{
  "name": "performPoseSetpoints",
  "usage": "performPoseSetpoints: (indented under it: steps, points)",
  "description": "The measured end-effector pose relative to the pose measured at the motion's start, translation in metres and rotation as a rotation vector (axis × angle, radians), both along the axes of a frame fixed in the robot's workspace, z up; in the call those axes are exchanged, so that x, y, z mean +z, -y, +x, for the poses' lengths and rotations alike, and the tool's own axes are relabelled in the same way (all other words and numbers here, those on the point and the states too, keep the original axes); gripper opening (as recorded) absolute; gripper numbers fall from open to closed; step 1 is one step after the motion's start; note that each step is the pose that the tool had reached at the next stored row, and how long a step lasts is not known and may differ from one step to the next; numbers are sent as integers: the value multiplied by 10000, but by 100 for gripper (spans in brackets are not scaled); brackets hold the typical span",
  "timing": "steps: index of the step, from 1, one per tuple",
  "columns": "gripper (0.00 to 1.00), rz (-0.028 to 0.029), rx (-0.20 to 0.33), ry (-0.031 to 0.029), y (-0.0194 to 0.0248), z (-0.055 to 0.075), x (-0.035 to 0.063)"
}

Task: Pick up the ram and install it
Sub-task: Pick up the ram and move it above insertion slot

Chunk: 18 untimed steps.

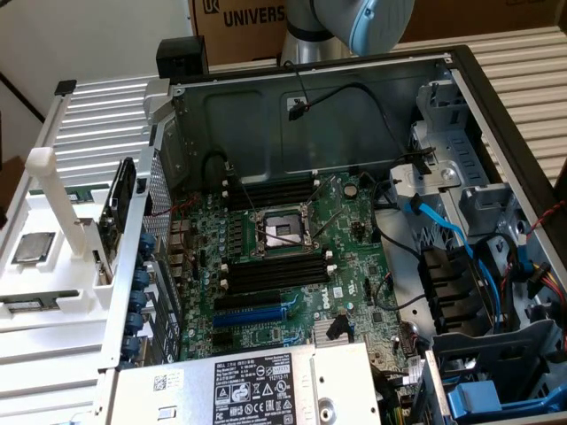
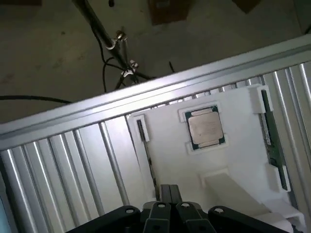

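Observation:
In the wrist view, the ram [image 2: 272, 138] is a thin dark-green stick standing on edge in a groove along one side of a white holder [image 2: 165, 145]. My gripper [image 2: 167, 194] hovers above the holder's opposite side, well apart from the ram. Its fingers are pressed together with nothing between them. The open computer case [image 1: 461, 97] shows the motherboard with black memory slots [image 1: 270, 190] above and others [image 1: 275, 270] below the processor socket [image 1: 279, 232]. The arm [image 1: 354, 22] rises behind the case.
A square processor chip [image 2: 206, 128] sits in the holder's middle, also seen as the chip [image 1: 31, 248]. A white post [image 1: 62, 208] and an upright card [image 1: 120, 208] stand on the holder. A blue expansion slot [image 1: 252, 314], blue cables [image 1: 443, 230] and a power supply [image 1: 257, 385] crowd the case.

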<state>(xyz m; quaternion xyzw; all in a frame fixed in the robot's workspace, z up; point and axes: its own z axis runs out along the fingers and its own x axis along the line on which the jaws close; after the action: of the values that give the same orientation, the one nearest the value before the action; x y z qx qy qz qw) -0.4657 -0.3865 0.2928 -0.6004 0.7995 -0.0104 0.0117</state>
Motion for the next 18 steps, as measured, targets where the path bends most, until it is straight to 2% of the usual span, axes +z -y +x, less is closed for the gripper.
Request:
performPoseSetpoints:
  steps: [2, 4, 9, 12, 15, 18]
  points:
    - [10, 3, 289, 63, 1, 1, -15]
    - [10, 4, 528, 85, 7, 0, -32]
    - [10, 5, 650, 91, 29, 0, -61]
    - [10, 4, 651, 91, 42, 0, -133]
    - [10, 25, 770, 92, 119, -5, -238]
    - [10, 27, 1053, 90, 131, -7, -262]
